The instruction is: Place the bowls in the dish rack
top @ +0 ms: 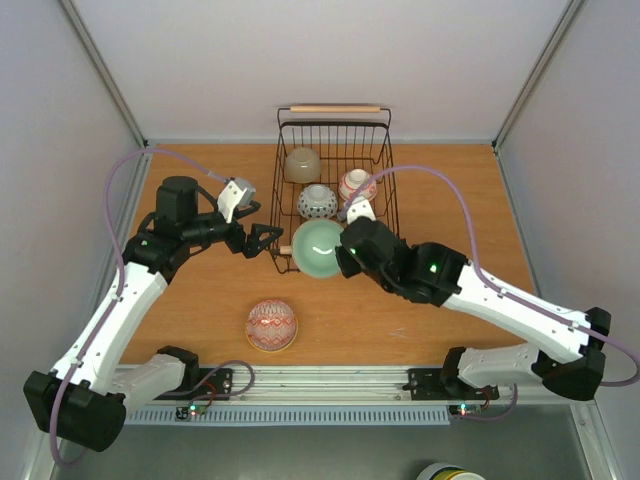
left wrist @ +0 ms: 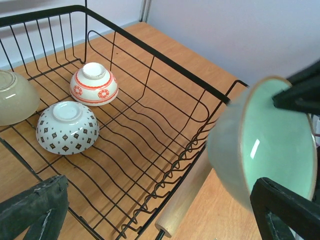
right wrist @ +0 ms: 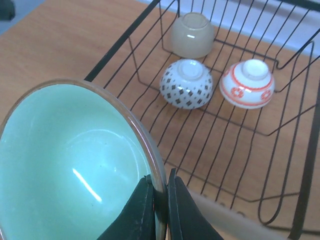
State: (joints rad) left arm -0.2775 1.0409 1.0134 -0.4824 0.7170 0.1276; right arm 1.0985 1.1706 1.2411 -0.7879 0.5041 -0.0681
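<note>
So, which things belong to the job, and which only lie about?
Job: black wire dish rack with wooden handles; inside it, overturned: beige ceramic bowl; diamond-patterned bowl; red-banded bowl; pale green-lined bowl in the right pincer; pink patterned bowl on the table.
Lying about: purple cables; half-seen round white thing.

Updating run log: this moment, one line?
right pincer: shut on green bowl | left pincer: open | rack: beige bowl, dotted bowl, red bowl
</note>
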